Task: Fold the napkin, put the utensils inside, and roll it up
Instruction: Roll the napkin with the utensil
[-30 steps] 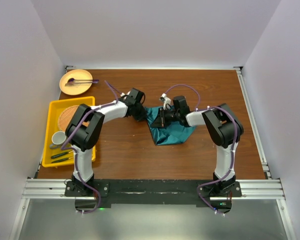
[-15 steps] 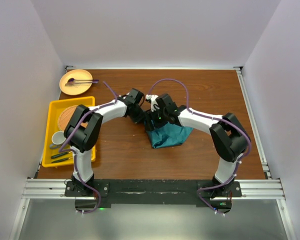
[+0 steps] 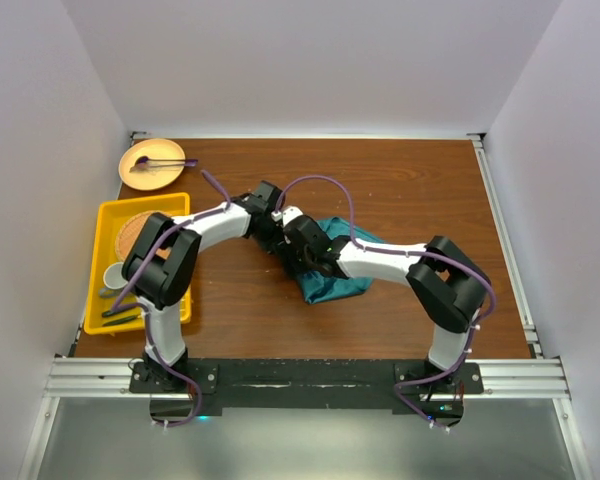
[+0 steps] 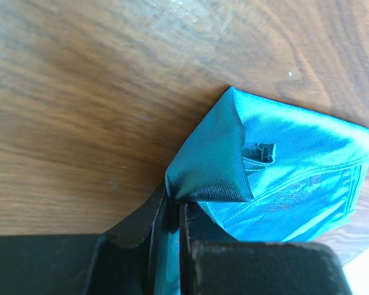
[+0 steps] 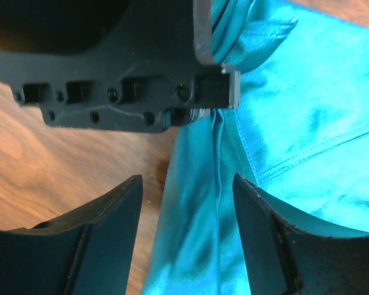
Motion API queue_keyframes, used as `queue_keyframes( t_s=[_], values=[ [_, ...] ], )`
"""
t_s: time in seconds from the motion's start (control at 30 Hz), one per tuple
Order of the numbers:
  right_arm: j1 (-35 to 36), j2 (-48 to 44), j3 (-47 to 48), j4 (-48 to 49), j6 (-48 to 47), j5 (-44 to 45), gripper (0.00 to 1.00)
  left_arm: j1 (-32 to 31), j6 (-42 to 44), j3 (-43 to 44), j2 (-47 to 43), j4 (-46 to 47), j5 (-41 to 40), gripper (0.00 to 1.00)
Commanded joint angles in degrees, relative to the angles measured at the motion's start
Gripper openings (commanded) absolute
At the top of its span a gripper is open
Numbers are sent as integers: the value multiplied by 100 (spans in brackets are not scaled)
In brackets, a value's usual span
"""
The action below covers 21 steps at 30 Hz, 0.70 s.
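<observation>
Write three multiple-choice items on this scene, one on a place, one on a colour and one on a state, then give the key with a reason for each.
1. Where on the table does the yellow tray stand?
A. at the left edge
B. at the right edge
C. in the middle, under the cloth

2. What colour is the napkin?
A. red
B. teal
C. white

3. How do the left hand and the right hand stand?
A. both open, clear of the napkin
B. left shut on the napkin, right open
C. both shut on the napkin

Key:
1. A: the top view shows the tray along the left edge, beside the left arm.
2. B: the cloth is blue-green in all three views.
3. B: the left wrist view shows jaws pinching a corner; the right wrist view shows jaws apart, astride a fold.
</observation>
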Motion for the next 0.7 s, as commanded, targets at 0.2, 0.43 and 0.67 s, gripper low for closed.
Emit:
queue_keyframes(
  t_s=[0.2, 0.43, 0.67],
  values=[
    [360, 555, 96, 880, 241, 730, 56, -162, -295, -429, -83, -572, 175, 0],
    [457, 643, -420, 1056, 821, 1390, 21, -206, -287, -666, -355, -327, 272, 0],
    [430, 292, -1494, 2040, 1340, 925, 0, -162, 477, -1562, -1383, 1193, 123, 36]
  ],
)
